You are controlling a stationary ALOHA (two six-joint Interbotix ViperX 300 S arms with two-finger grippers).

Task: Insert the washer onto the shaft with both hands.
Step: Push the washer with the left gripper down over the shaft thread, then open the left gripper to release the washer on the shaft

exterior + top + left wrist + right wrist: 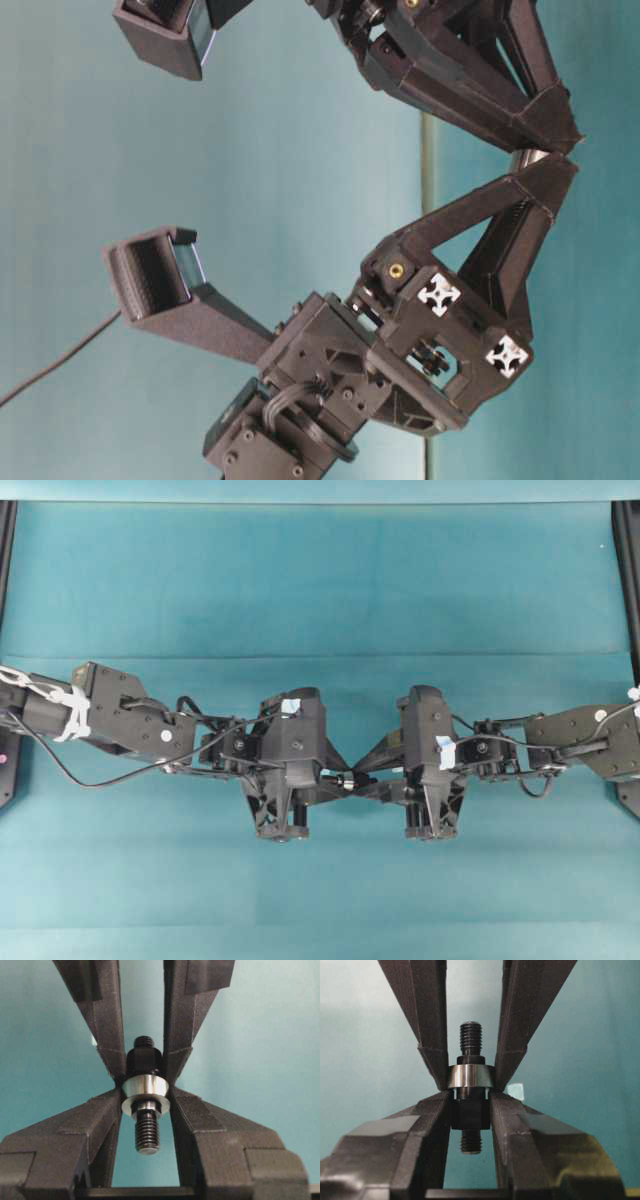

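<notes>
Teal cloth covers the desk point(320, 570) across the whole overhead view, with a horizontal fold line about a third of the way down and another faint crease near the bottom edge. A paler teal strip point(320, 490) runs along the top edge. Black frame rails stand at the far left point(6, 540) and far right point(630, 560) edges. Light is even and soft, no hard shadows. The table-level and wrist views show the same teal backdrop.

The shaft point(470, 1110) lies roughly level between the near right gripper point(470, 1115), clamped on its dark collar. The washer point(470, 1076) rings the shaft just beside the collar, pinched by the left gripper point(470, 1072) beyond.
</notes>
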